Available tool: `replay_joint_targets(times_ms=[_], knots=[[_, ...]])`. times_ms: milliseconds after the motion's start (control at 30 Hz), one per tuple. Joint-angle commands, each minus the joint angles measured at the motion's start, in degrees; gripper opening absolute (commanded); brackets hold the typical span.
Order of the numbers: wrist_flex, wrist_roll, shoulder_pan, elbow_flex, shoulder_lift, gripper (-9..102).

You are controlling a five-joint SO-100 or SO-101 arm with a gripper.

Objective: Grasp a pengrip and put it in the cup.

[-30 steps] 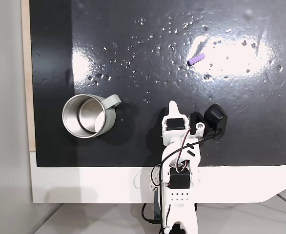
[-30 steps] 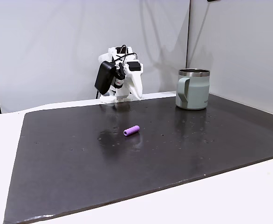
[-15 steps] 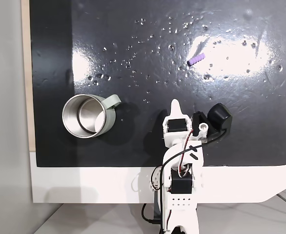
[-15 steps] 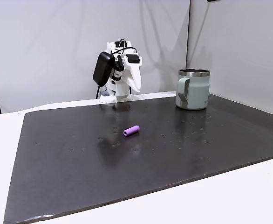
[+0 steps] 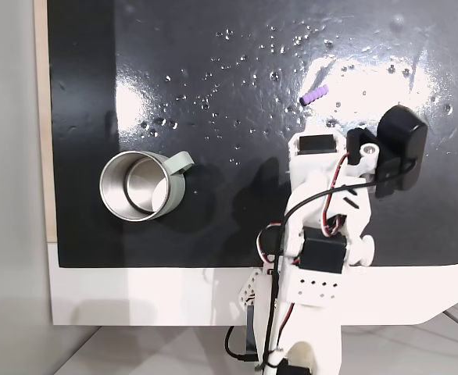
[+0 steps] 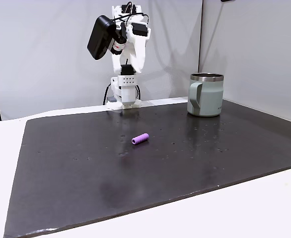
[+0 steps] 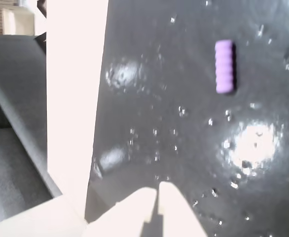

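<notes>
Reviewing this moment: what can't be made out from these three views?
- Gripper: wrist view's bottom edge cuts the fingers; tips appear shut.
- Pengrip: too small for ribs in one fixed view; the wrist view shows them, softly blurred.
- Cup interior: hidden by its wall in the side fixed view.

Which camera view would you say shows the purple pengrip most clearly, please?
The wrist view: the pengrip is large enough there to show its ribs, lying untouched on the black mat. Both fixed views show it only as a small purple cylinder on the mat, apart from the cup.
</notes>
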Motion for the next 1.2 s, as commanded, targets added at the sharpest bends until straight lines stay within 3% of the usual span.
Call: replay_joint_targets(times_ms=[0, 267, 533, 1167], knots=[[2.55, -2.9, 2.81, -12.74, -9.84, 7], [14.06, -7.91, 4.75, -33.4, -31.99, 22], [20.21, -10.28, 5.1, -47.46, -48.69, 26], [15.21, -13.89, 2.64, -48.34, -65.04, 26]])
